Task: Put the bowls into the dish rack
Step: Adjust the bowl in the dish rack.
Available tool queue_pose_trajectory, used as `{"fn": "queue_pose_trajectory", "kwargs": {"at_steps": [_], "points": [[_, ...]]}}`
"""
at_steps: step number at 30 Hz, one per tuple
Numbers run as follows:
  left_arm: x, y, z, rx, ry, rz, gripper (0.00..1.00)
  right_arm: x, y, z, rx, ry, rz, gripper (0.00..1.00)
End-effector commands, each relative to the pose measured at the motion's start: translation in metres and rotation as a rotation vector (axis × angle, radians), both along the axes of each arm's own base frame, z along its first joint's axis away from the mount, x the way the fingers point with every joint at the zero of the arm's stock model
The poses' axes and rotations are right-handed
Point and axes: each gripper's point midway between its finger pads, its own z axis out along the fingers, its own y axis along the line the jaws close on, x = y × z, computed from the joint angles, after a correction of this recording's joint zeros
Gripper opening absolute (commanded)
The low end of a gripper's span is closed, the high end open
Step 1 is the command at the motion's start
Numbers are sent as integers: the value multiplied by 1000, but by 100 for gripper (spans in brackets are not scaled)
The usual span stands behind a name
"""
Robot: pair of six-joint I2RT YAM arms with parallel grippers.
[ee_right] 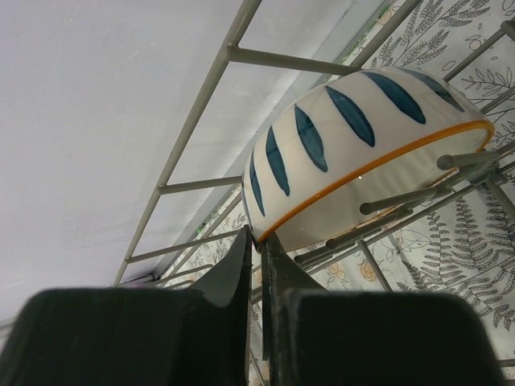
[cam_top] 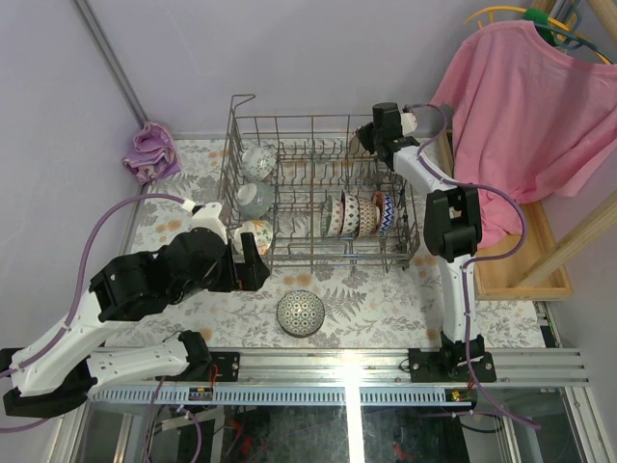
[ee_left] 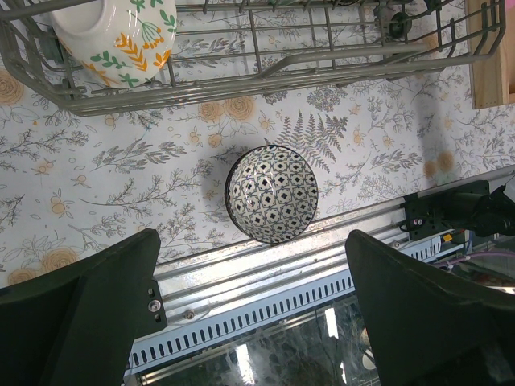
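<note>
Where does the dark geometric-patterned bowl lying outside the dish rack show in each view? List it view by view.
Top external: the dark patterned bowl sits low centre on the floral table cover, just in front of the dish rack.
Left wrist: the bowl is mid-picture, below the rack's near rail.
Right wrist: not in it.
Shared landmark: the rack's grey wires, in all three views.
</note>
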Motion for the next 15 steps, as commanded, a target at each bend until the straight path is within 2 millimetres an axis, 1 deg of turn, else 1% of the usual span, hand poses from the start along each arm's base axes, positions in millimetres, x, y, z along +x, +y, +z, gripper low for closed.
{"fn": "queue_pose_trajectory", "kwargs": {"at_steps": [1, 6, 10, 15], "points": [[7, 0, 9, -26, -42, 25, 100, 12, -33, 25, -28, -78, -86, 0], [6, 0, 10, -31, -42, 25, 100, 10, -35, 43, -31, -115, -91, 0], [6, -1, 9, -32, -40, 25, 100, 10, -37, 53, -38, -134, -93, 0], [6, -2, 10, -34, -40, 24, 100, 10, -37, 55, -38, -141, -92, 0]]}}
